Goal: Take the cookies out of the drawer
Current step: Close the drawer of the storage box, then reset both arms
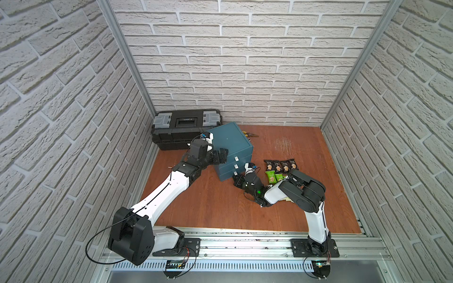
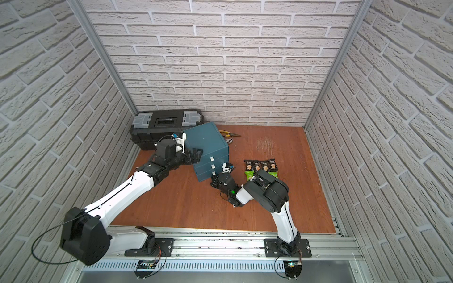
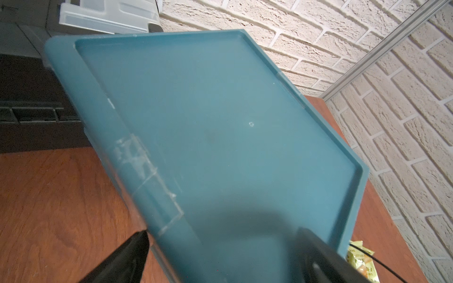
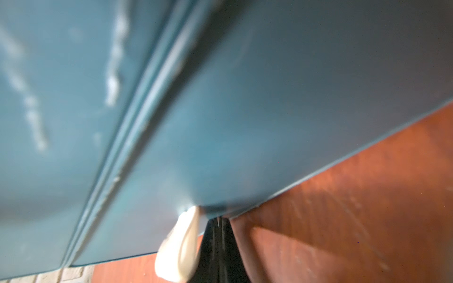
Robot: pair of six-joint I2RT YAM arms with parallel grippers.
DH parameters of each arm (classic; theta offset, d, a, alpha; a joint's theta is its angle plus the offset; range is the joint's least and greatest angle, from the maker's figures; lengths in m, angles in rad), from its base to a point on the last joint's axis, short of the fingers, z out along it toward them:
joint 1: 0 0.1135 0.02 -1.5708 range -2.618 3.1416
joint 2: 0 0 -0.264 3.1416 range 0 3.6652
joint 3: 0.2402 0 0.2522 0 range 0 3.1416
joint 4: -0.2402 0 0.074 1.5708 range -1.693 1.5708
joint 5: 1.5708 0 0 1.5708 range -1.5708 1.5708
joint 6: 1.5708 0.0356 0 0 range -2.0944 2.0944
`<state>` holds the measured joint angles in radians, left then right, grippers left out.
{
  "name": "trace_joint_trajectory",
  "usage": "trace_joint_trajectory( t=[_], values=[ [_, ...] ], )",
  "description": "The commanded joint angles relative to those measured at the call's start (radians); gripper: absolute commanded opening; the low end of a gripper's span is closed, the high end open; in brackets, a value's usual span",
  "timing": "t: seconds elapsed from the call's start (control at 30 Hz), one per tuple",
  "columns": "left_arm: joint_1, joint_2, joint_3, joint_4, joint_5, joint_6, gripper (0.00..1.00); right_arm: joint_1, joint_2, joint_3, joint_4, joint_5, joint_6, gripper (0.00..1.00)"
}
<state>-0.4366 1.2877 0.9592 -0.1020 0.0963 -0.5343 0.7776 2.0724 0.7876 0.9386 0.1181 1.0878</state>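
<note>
Closest to the lens in the right wrist view: right gripper [image 4: 218,221], jaws pressed shut with nothing between them, tips at the lower edge of the bottom drawer front [image 4: 245,122], just beside its white handle [image 4: 181,247].

Cookies [image 1: 280,169] out on the tabletop [image 1: 220,208], to the right of the blue drawer cabinet [image 1: 230,144]: four black packets [image 1: 282,165] side by side in a row, bright green ones [image 1: 274,177] just in front of them, partly hidden under the right arm. Pale yellow packets [image 3: 360,259] glimpsed past the cabinet's edge in the left wrist view. All three drawers looking closed in both top views.

Left gripper [image 1: 221,155] at the cabinet's left side, jaws spread wide, one finger [image 3: 127,257] past the cabinet's edge and the other over its blue panel; actual contact impossible to tell.

Behind the cabinet, against the brick-patterned wall, black toolbox [image 1: 186,127]. Orange-and-yellow-handled pliers [image 2: 229,134] lying on the wood just right of the cabinet's back corner.
</note>
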Motion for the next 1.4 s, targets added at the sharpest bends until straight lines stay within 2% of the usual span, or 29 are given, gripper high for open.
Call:
trace_joint_trajectory(
  t=[0.0, 0.07, 0.17, 0.3, 0.43, 0.47, 0.53, 0.57, 0.63, 0.67, 0.77, 0.83, 0.87, 0.9, 1.0, 1.1, 1.17, 1.27, 1.37],
  values=[
    [-0.005, -0.014, -0.022, -0.034, 0.021, 0.025, 0.98, 0.015, -0.022, 0.017, 0.095, 0.015, -0.009, 0.06],
    [-0.009, -0.028, -0.009, -0.053, 0.014, 0.038, 0.98, 0.024, -0.086, -0.002, 0.021, 0.045, -0.051, 0.25],
    [-0.027, -0.067, 0.013, -0.092, -0.032, 0.071, 0.99, 0.042, -0.248, -0.008, -0.207, 0.13, -0.124, 0.44],
    [-0.054, -0.138, 0.039, -0.163, -0.153, 0.122, 0.98, 0.062, -0.435, -0.005, -0.527, 0.281, -0.201, 0.53],
    [-0.062, -0.243, 0.008, -0.191, -0.306, 0.191, 0.99, 0.061, -0.592, -0.023, -0.828, 0.444, -0.248, 0.64],
    [-0.064, -0.273, -0.016, -0.18, -0.344, 0.22, 0.99, 0.061, -0.622, -0.021, -0.921, 0.499, -0.256, 0.69],
    [-0.062, -0.324, -0.068, -0.153, -0.425, 0.27, 0.98, 0.063, -0.679, -0.015, -1.095, 0.629, -0.245, 0.94],
    [-0.062, -0.347, -0.104, -0.127, -0.454, 0.309, 0.98, 0.063, -0.712, -0.019, -1.174, 0.705, -0.234, 1.0],
    [-0.062, -0.383, -0.178, -0.073, -0.559, 0.359, 0.99, 0.063, -0.777, -0.026, -1.318, 0.856, -0.201, 1.0],
    [-0.062, -0.395, -0.218, -0.038, -0.596, 0.389, 0.99, 0.063, -0.813, -0.041, -1.341, 0.917, -0.236, 1.0],
    [-0.057, -0.41, -0.317, 0.061, -0.685, 0.448, 0.98, 0.059, -0.924, -0.116, -1.252, 1.045, -0.473, 1.0],
    [-0.046, -0.407, -0.374, 0.141, -0.763, 0.465, 0.99, 0.032, -0.997, -0.202, -1.05, 1.049, -0.728, 1.0],
    [-0.034, -0.406, -0.411, 0.197, -0.788, 0.485, 0.98, 0.005, -1.029, -0.27, -0.894, 0.993, -0.899, 1.0],
    [-0.023, -0.408, -0.445, 0.245, -0.812, 0.502, 0.98, -0.034, -1.058, -0.331, -0.769, 0.914, -1.015, 0.99],
    [0.025, -0.403, -0.561, 0.437, -0.813, 0.555, 0.99, -0.162, -1.131, -0.398, -0.653, 0.705, -1.161, 0.99],
    [0.108, -0.361, -0.65, 0.587, -0.754, 0.564, 0.98, -0.284, -1.141, -0.458, -0.509, 0.603, -1.233, 0.99],
    [0.156, -0.307, -0.697, 0.705, -0.726, 0.566, 0.98, -0.381, -1.097, -0.504, -0.385, 0.547, -1.226, 0.99],
    [0.214, -0.194, -0.73, 0.848, -0.679, 0.588, 0.99, -0.507, -0.961, -0.543, -0.172, 0.424, -1.199, 0.99],
    [0.25, -0.054, -0.751, 1.016, -0.623, 0.627, 0.98, -0.553, -0.789, -0.517, -0.033, 0.382, -1.206, 0.99]
  ],
)
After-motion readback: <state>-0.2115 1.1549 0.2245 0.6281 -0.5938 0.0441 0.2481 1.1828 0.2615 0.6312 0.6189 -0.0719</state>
